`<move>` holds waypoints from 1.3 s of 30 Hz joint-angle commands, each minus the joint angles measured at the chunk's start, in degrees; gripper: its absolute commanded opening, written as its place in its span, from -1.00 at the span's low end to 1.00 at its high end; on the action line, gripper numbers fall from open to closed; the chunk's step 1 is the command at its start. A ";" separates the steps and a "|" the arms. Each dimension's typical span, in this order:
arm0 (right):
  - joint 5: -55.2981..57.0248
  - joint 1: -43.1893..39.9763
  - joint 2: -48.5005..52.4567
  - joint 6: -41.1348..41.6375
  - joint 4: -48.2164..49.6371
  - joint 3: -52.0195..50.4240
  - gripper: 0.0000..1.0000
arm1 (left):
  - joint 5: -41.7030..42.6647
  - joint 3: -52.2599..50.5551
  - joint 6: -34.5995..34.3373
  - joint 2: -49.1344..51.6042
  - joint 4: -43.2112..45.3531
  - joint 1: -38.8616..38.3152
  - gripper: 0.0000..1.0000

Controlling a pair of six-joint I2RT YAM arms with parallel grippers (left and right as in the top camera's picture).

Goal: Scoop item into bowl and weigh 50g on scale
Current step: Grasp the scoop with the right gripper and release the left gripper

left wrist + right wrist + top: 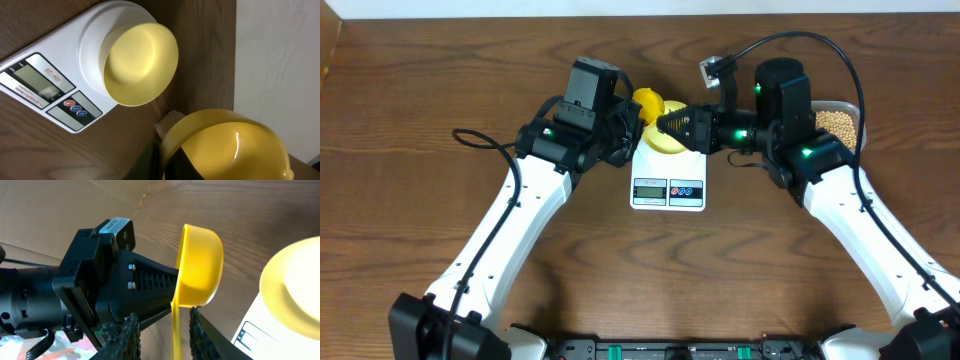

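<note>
One pale yellow round bowl [140, 62] sits on one white rectangular digital scale [55, 85]. Left gripper [167, 285] clamps one bright yellow plastic scoop [200, 265]; right gripper [165, 330] stands open around its handle [176, 330]. Tan beans [835, 122] lie in one clear tub [857, 108].

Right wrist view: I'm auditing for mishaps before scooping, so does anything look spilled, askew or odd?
Nothing looks spilled. One oddity: the yellow measuring scoop hangs empty, pinched at its cup by the left gripper, its handle running between the fingers of the right gripper, which flank it without clamping.
</note>
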 commanded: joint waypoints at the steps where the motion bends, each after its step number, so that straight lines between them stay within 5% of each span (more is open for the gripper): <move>1: 1.11 0.39 0.11 1.66 0.15 0.81 -0.46 | 1.16 -0.07 -0.50 0.02 0.04 -0.15 -0.86; 10: 2.14 0.39 0.17 2.84 0.50 0.81 -0.96 | 1.18 -0.07 -0.50 0.02 0.07 -0.55 -0.85; 14: 2.16 0.39 0.17 2.84 0.50 0.81 -0.98 | 1.07 -0.07 -0.46 0.02 0.07 -0.59 -0.81; 20: 3.06 -1.09 0.15 2.56 -3.26 0.81 -0.98 | -2.05 -0.07 4.00 0.02 0.07 -0.35 0.34; 26: 4.46 -4.98 0.15 0.70 -6.32 0.83 -0.98 | -7.13 -0.07 20.35 -0.02 0.11 0.68 0.73; 34: 8.11 -9.94 -2.43 -5.86 -16.90 2.14 -0.98 | -8.79 -0.04 53.79 -0.31 -2.43 1.42 0.75; 39: 12.26 -12.90 -8.13 -10.29 -25.42 4.15 -0.98 | -8.81 -0.04 59.82 -1.90 -6.56 0.11 0.75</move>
